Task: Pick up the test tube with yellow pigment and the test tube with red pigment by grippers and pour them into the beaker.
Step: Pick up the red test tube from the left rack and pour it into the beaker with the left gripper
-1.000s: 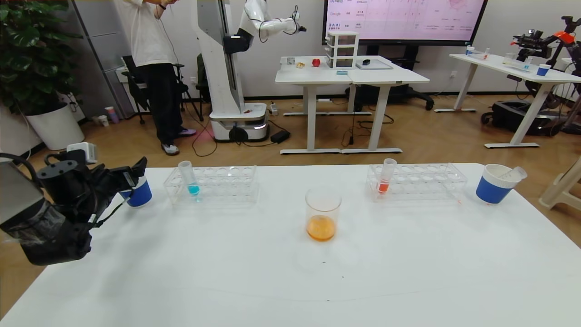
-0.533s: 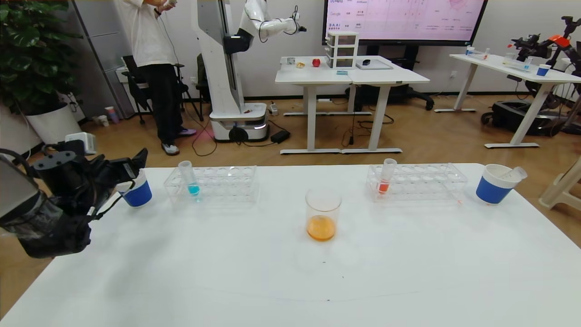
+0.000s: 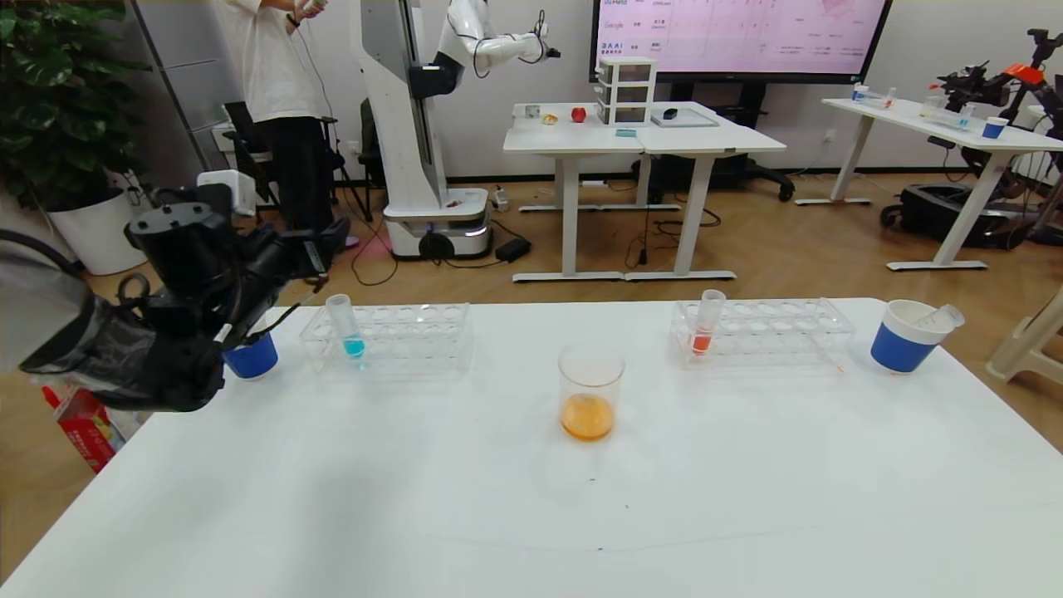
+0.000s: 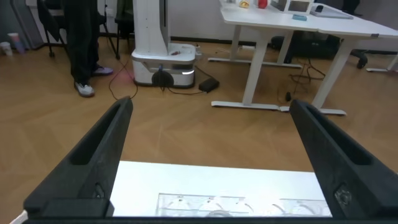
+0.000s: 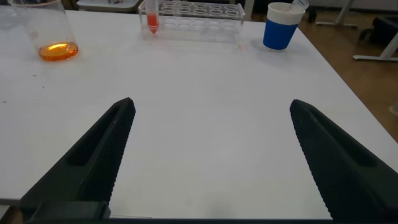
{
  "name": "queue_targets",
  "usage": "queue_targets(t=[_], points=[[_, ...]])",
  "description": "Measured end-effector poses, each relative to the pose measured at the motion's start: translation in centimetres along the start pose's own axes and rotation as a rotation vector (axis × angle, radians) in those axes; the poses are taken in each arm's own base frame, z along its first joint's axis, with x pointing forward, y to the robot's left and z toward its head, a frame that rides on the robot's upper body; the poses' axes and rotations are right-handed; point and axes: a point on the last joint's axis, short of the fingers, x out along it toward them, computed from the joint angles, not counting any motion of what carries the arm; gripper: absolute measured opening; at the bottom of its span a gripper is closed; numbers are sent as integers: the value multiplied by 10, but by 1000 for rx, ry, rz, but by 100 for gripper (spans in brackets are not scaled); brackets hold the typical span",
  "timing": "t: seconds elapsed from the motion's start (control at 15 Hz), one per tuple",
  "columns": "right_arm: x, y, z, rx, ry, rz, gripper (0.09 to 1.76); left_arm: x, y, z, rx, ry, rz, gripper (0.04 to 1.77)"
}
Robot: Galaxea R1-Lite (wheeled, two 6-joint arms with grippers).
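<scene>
The beaker (image 3: 590,390) stands mid-table with orange liquid in its bottom; it also shows in the right wrist view (image 5: 45,28). The tube with red pigment (image 3: 706,324) stands upright in the right rack (image 3: 772,332), and shows in the right wrist view (image 5: 151,17). The tube with yellow pigment is out of view. My left gripper (image 3: 326,241) is open and empty, raised above the table's far left edge beside the left rack (image 3: 415,336); its own view (image 4: 211,106) shows that rack (image 4: 261,205) below. My right gripper (image 5: 211,104) is open and empty over the near table.
A tube with blue liquid (image 3: 349,330) stands in the left rack. A blue-and-white cup (image 3: 249,357) sits half hidden behind my left arm. Another cup (image 3: 903,336) at the far right holds an empty tube. A red box (image 3: 83,423) lies on the floor at left.
My left gripper has lifted away from the left blue cup and moved up and rightward toward the left rack. Nothing on the table has moved.
</scene>
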Motion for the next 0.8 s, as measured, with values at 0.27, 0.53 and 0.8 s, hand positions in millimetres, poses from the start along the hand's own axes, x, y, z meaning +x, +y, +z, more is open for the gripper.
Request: queue_targets(t=[0.27,0.53,0.8], points=[[0,0,0,0,0,0,174,-6,-21,19,40,-45,-41,175],[0,0,0,0,0,0,174,-25,-21,55,100,-101,-38,175],[0,0,0,0,0,0,174,-70,-21,108,100,-139,-45,175]])
